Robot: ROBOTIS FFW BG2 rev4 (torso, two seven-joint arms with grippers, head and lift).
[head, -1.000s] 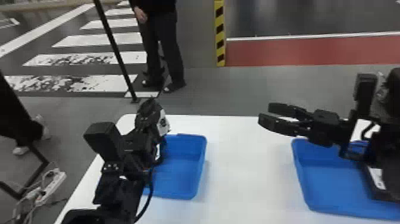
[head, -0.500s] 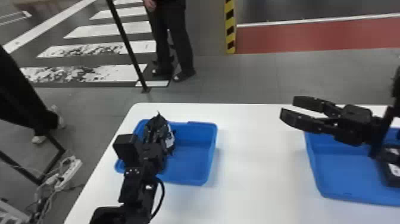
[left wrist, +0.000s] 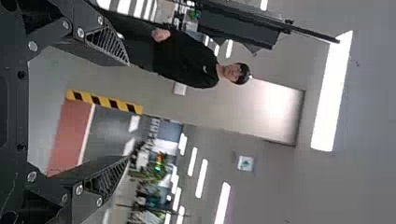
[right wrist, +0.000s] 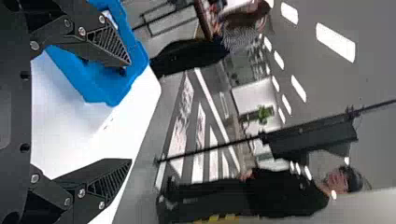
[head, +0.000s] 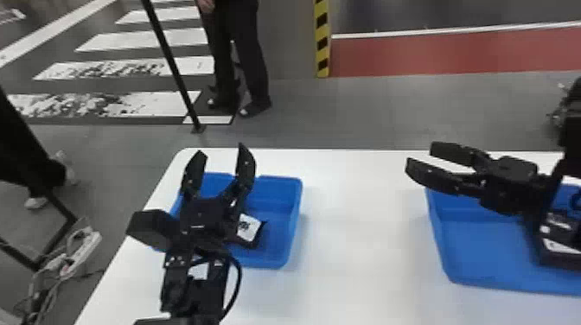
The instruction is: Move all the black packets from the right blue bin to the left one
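Over the left blue bin (head: 295, 207), my left gripper (head: 221, 165) stands open, its two fingers spread and pointing away across the bin. A black packet with a white label (head: 249, 227) lies in that bin, partly behind the gripper. My right gripper (head: 420, 159) is level above the far-left corner region of the right blue bin (head: 480, 242), open, with nothing between its fingers. Black items with white labels (head: 557, 246) are in the right bin, partly covered by the right arm. The left wrist view has the left gripper (left wrist: 127, 111) parted; the right wrist view has the right gripper (right wrist: 130, 112) parted.
Both bins stand on a white table (head: 359, 224), with bare tabletop between them. In the right wrist view, the left blue bin (right wrist: 100, 79) is beyond one finger. A thin black pole (head: 173, 69) rises from the floor behind the table.
My left gripper's fingers, earlier close together at the left bin, are now spread, and the packet lies clear of them. The head view has shifted; my right gripper remains open.
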